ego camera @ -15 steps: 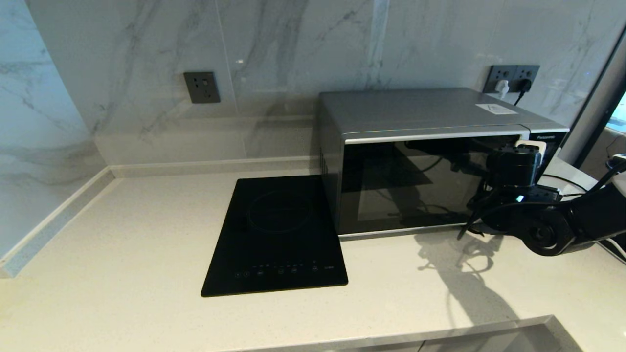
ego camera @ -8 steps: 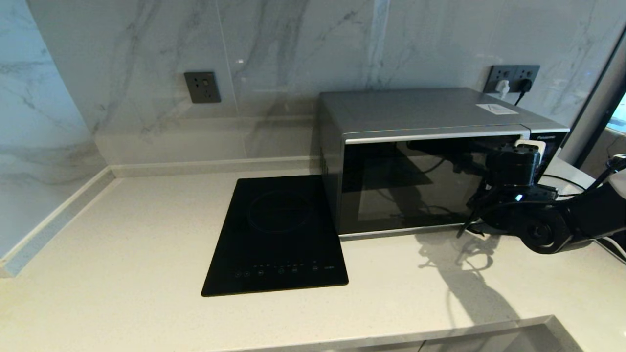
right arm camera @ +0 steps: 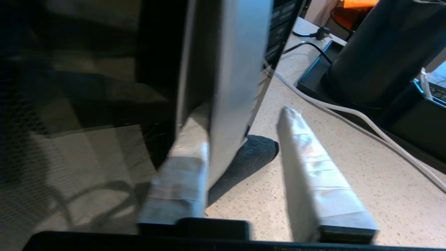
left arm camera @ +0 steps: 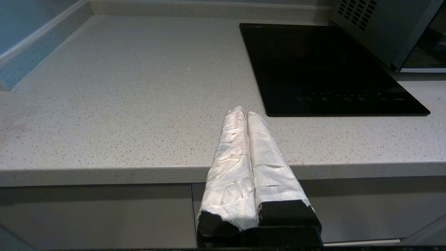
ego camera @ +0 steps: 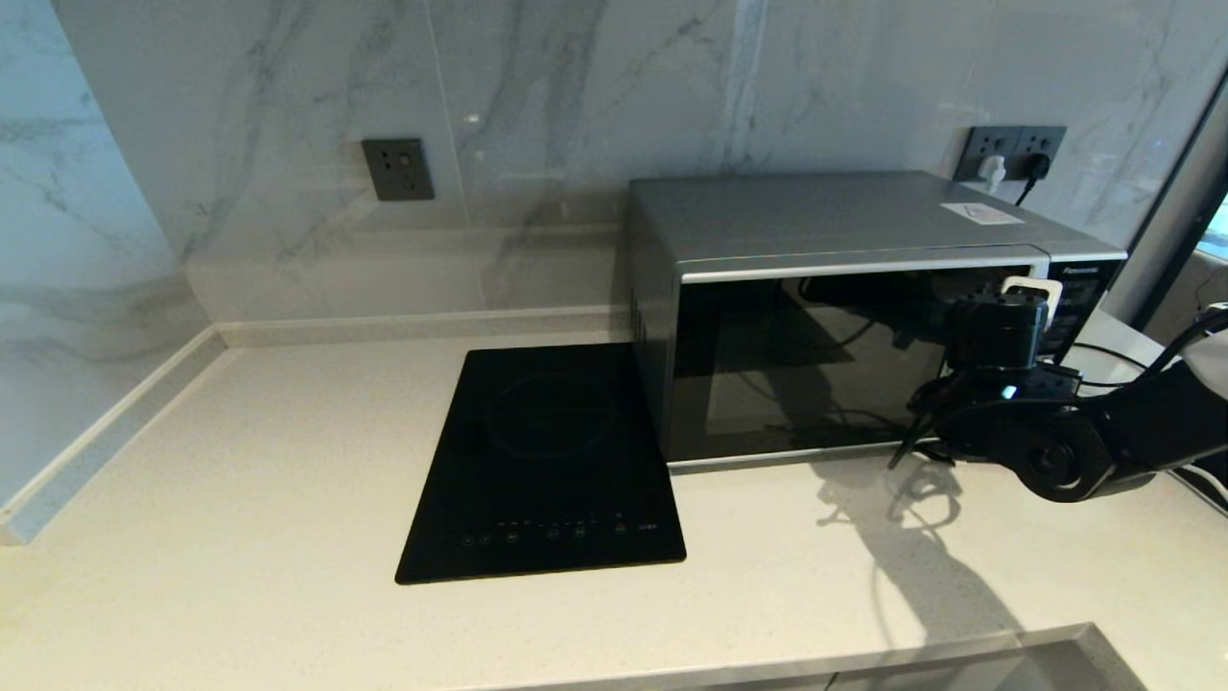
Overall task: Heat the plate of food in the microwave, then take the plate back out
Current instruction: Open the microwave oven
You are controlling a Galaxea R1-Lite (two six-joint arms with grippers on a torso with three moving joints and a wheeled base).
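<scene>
The silver microwave (ego camera: 815, 221) stands at the back right of the counter with its dark glass door (ego camera: 806, 365) shut. My right gripper (ego camera: 1027, 293) is at the door's right edge, open. In the right wrist view the curved silver handle (right arm camera: 237, 69) runs between the fingers of the right gripper (right arm camera: 244, 115). One taped finger (right arm camera: 181, 174) sits behind the handle against the glass, the other finger (right arm camera: 313, 164) stands clear outside it. The plate of food is hidden. My left gripper (left arm camera: 243, 112) is shut on nothing, parked off the counter's front edge.
A flat black induction hob (ego camera: 547, 461) lies left of the microwave. Wall sockets (ego camera: 1017, 149) with plugs sit behind it. Right of the microwave stand a dark cylindrical appliance (right arm camera: 379, 52) on a black base and a white cable (right arm camera: 348, 111) on the counter.
My right gripper has shifted slightly left along the microwave's front at the handle. The door looks as shut as before. The left arm has not moved.
</scene>
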